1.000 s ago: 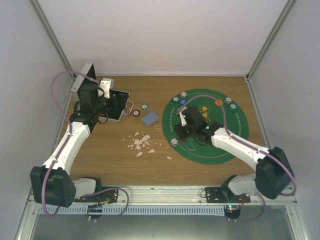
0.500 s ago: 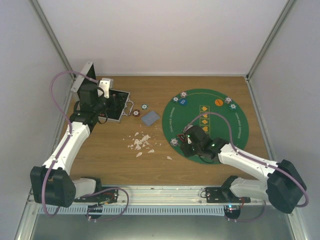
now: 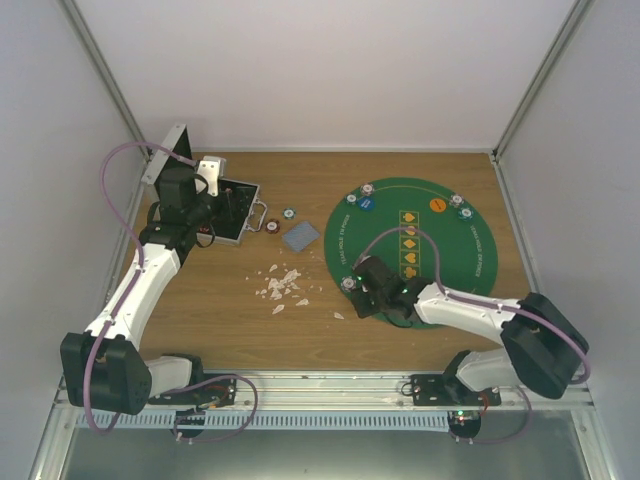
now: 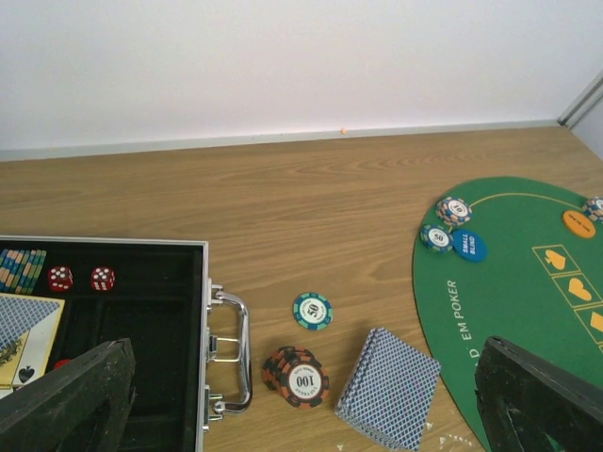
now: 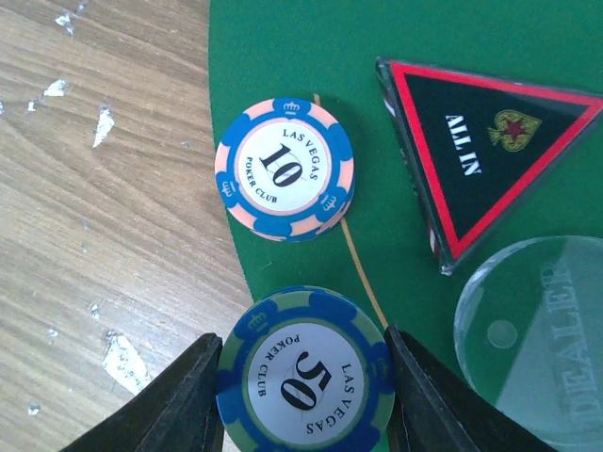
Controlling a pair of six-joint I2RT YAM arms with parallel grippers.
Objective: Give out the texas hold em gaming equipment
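We take the far wall as twelve o'clock. The wooden table (image 3: 240, 335) carries a round green mat (image 3: 480, 262) at three o'clock and an open black case (image 3: 243, 192) at ten o'clock. The left arm hangs over the case, and the left pincer (image 4: 306, 347) stands wide apart with nothing between its fingers. The right arm lies low along the mat's six o'clock edge. At the eight o'clock rim the right pincer (image 5: 301, 339) is clamped on the 50 chip (image 5: 303, 381), one finger against each side. That chip overlaps the mat's border, and we cannot tell whether it rests there or hangs just above.

Between case and mat, a stack of blue-backed cards (image 4: 387, 386) lies on bare wood. The 100 chip stack (image 4: 296, 376) sits just beside it at nine o'clock, and a teal chip (image 4: 312, 310) is near at eleven.

In the right wrist's view, the clear dealer disc (image 5: 532, 330) lies at three o'clock of the held chip. The red-edged triangular token (image 5: 480, 165) lies at one o'clock and the 10 chip (image 5: 285, 169) at twelve, all three on the felt.

The blue button (image 3: 367, 203) sits at the mat's eleven o'clock and the orange button (image 3: 437, 204) at one. White scraps (image 3: 280, 285) are scattered at six o'clock of the cards.
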